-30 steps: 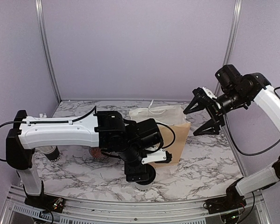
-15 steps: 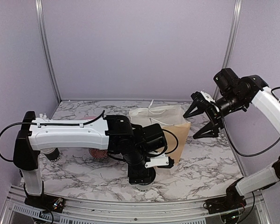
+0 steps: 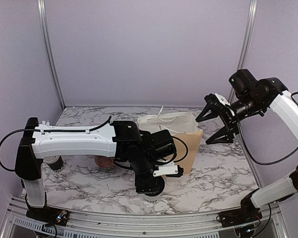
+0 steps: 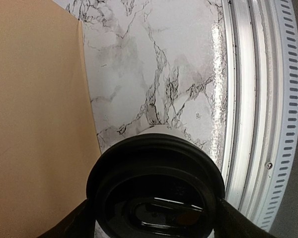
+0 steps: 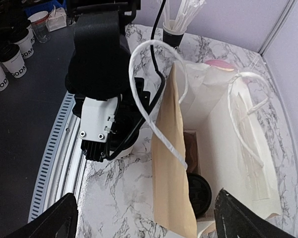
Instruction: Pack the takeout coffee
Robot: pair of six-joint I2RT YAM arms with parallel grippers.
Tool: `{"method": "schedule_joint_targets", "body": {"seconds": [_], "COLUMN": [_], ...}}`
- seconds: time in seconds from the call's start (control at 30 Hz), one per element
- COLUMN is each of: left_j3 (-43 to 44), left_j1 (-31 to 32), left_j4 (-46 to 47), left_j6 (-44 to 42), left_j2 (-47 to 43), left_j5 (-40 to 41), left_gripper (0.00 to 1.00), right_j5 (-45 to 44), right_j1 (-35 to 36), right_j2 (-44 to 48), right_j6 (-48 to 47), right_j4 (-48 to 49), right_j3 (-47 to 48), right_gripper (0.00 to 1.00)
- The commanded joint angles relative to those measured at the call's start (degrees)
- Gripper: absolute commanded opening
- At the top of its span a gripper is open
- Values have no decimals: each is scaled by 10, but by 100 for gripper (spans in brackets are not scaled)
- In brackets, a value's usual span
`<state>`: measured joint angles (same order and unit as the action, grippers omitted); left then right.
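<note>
The job is partly done. One cup [image 5: 198, 193] sits deep in the bag [image 5: 171, 198]. A second cup [image 4: 156, 198] stands on the bench [image 4: 154, 74], just beside the bag and near the front edge.

The left end effector [image 3: 149, 185] is down over this second cup, with one of its fingers [image 4: 77, 223] on each side of it. I cannot tell if they squeeze the cup yet or only sit next to it. The right end effector [image 3: 216, 121] hangs up in the air near the bag, spread wide with nothing in it.

I think the second cup has to be grabbed, lifted and set in the bag. Other cups [image 5: 0, 74] stand far off to the side; they may need packing too.
</note>
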<state>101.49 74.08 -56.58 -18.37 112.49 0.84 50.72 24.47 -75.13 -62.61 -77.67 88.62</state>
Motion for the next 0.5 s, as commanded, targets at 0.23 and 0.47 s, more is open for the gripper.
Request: {"method": "schedule_joint_targets", "body": {"seconds": [0.23, 0.47], "left_j3": [4, 31], "left_j1": [0, 32], "left_j4": [-24, -49], "left_j6": [8, 29], "left_j2": [8, -34], "left_j5": [-27, -14], "left_gripper": [70, 70], "right_j5": [-77, -79], "right_j1": [-6, -6], "right_j2": [-56, -180], "right_j6": [219, 135], "right_j4": [214, 122], "right_j3": [138, 226], "right_gripper": [94, 93]}}
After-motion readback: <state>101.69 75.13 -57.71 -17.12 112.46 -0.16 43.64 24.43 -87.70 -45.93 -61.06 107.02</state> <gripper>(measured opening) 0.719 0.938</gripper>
